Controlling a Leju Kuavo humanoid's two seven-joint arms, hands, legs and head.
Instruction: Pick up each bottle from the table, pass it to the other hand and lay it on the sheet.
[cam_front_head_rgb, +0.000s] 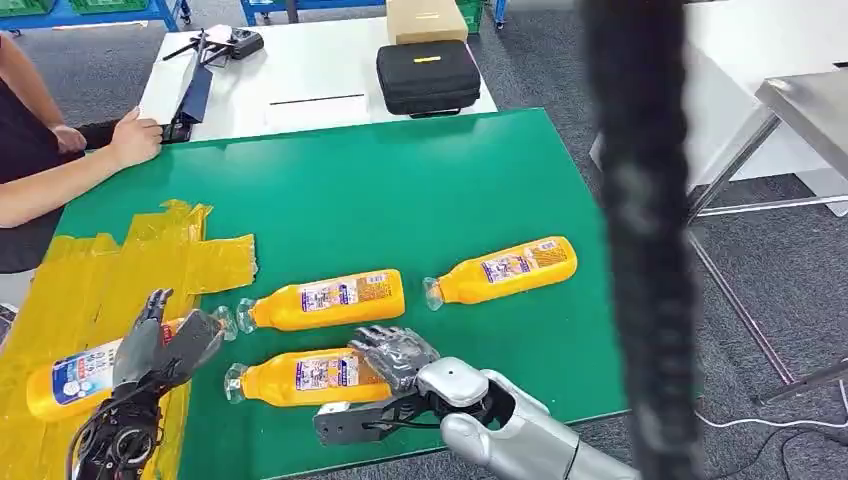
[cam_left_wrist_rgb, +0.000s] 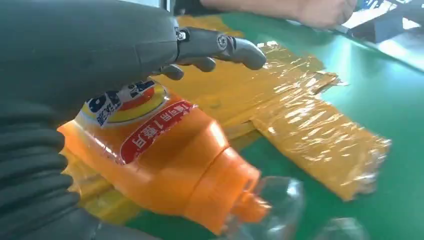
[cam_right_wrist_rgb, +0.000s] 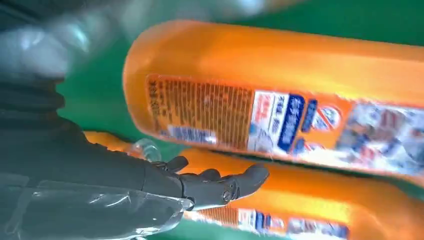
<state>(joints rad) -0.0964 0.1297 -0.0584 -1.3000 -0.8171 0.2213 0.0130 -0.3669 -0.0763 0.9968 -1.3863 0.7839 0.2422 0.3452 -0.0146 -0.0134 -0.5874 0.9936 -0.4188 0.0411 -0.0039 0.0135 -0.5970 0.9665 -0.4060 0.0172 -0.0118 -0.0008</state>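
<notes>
The right hand was open over the base end of the nearest bottle on the green counter, fingers spread above the top rather than clamped, so I'd call it apart and only moving just above it; if it came down like that the bottle could easily roll away, or bump the middle bottle lying just beside it. The left hand hung with fingers apart above the bottle on the sheet, holding nothing; that one lay flat on the yellow sheet, cap end near the edge, and a nudge might push it off. A far bottle sat further right, untouched; all four looked full of orange liquid, caps clear. A person's hand rested at the counter's far corner.
</notes>
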